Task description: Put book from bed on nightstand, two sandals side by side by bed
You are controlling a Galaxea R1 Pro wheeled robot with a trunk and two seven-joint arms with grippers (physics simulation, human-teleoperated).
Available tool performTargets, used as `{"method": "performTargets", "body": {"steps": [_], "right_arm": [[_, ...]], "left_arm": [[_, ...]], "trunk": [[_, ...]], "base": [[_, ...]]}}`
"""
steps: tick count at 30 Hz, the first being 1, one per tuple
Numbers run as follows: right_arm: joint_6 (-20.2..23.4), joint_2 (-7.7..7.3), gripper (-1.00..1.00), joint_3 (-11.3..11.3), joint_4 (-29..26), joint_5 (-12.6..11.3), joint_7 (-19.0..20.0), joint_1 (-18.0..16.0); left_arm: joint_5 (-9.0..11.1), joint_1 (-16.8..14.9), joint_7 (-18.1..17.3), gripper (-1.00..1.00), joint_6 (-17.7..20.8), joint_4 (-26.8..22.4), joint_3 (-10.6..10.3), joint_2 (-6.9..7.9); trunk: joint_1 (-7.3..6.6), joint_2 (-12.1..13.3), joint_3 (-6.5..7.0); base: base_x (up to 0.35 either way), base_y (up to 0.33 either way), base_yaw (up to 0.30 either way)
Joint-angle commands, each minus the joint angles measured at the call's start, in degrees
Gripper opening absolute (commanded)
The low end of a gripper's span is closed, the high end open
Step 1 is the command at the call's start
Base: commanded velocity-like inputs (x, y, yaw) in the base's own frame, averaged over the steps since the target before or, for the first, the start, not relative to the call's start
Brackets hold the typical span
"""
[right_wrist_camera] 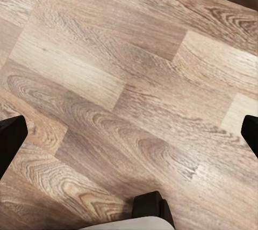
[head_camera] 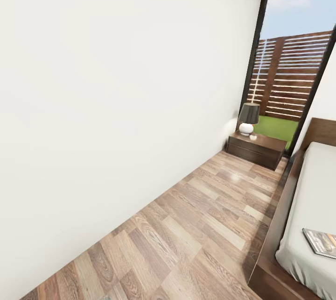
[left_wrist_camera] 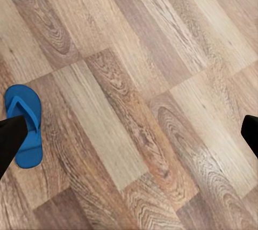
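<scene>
The book (head_camera: 321, 242) lies flat on the light grey mattress of the bed (head_camera: 311, 197), near its left edge at the right of the head view. A dark brown nightstand (head_camera: 256, 149) with a lamp (head_camera: 248, 118) stands beyond, against the window. One bright blue sandal (left_wrist_camera: 23, 123) lies on the wood floor in the left wrist view, partly behind a dark fingertip (left_wrist_camera: 11, 141). My left gripper (left_wrist_camera: 129, 144) is open over bare planks, nothing between its fingers. My right gripper (right_wrist_camera: 129, 138) is open too, above bare floor.
A white wall (head_camera: 116, 80) runs along the left, leaving a wood-floor aisle (head_camera: 200, 225) between it and the bed frame. A tall black-framed window (head_camera: 294, 66) closes the far end. Part of the robot's own body (right_wrist_camera: 145, 214) shows in the right wrist view.
</scene>
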Motion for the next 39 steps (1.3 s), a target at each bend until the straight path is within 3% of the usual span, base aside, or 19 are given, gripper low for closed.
{"method": "performTargets", "body": {"steps": [1,39], "right_arm": [[-0.17,-0.05,1.00,0.24,-0.03,-0.55,0.08,0.01],[-0.17,0.00,1.00,0.30,-0.01,-0.46,-0.12,0.01]], "left_arm": [[0.60,-0.03,-0.44,1.00,-0.10,0.06,0.08,0.00],[0.60,-0.03,-0.44,1.00,-0.10,0.06,0.08,-0.01]], "trunk": [[0.00,-0.03,-0.05],[0.00,-0.03,-0.05]], "base": [[0.000,0.000,0.059],[0.000,0.000,0.282]]}}
